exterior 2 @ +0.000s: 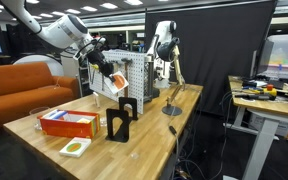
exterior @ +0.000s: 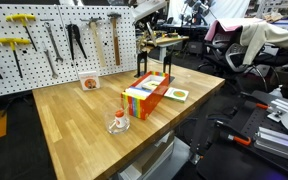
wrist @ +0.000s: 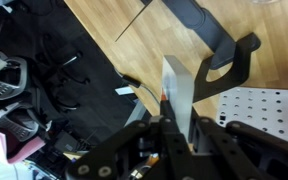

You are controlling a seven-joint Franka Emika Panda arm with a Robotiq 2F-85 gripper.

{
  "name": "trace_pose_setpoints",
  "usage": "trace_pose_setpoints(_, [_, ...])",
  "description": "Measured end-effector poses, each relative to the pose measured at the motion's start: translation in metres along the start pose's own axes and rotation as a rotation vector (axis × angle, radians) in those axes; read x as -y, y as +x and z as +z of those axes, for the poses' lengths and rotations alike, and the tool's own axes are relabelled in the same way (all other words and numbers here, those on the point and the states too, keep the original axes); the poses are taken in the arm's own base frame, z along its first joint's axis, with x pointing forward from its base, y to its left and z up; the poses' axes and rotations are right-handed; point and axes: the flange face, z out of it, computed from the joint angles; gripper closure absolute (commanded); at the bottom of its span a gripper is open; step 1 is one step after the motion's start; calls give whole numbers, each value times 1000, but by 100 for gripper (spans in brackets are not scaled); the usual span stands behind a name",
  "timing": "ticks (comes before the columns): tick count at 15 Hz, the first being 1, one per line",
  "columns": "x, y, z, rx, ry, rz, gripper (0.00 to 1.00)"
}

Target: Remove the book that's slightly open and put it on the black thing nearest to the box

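My gripper point(exterior 2: 104, 68) is shut on a thin book point(exterior 2: 114, 84) and holds it in the air above the far part of the wooden table. In the wrist view the gripper point(wrist: 179, 128) clamps the book's grey edge point(wrist: 179, 85), and a black bookend stand point(wrist: 216, 42) lies just beyond it. Two black stands point(exterior: 144, 66) point(exterior: 170, 64) rise behind the orange box of books point(exterior: 149, 97). The box point(exterior 2: 69, 123) and the nearer black stand point(exterior 2: 118, 122) also show in an exterior view. The held book hangs above and behind the stands.
A pegboard with hand tools point(exterior: 54, 40) stands at the table's back. A glass point(exterior: 119, 122), a small card point(exterior: 89, 83) and a yellow-green item point(exterior: 178, 93) lie on the table. A desk lamp point(exterior 2: 171, 70) and a perforated grey panel point(exterior 2: 136, 75) are close to the gripper.
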Motion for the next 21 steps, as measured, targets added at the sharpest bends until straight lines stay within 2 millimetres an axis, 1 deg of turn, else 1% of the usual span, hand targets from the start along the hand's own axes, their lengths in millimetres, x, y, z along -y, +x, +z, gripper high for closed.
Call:
trace_pose_setpoints(3, [-8, 2, 9, -57, -80, 47, 96])
trace_pose_setpoints(4, [-9, 1, 12, -72, -98, 49, 86])
trace_pose_setpoints(7, [-6, -2, 12, -71, -97, 44, 86])
trace_pose_setpoints(17, [-6, -1, 13, -70, -97, 46, 86])
trace_pose_setpoints(18, [-6, -1, 13, -70, -97, 46, 96])
trace_pose_setpoints(21, [-5, -2, 14, -67, -96, 44, 96])
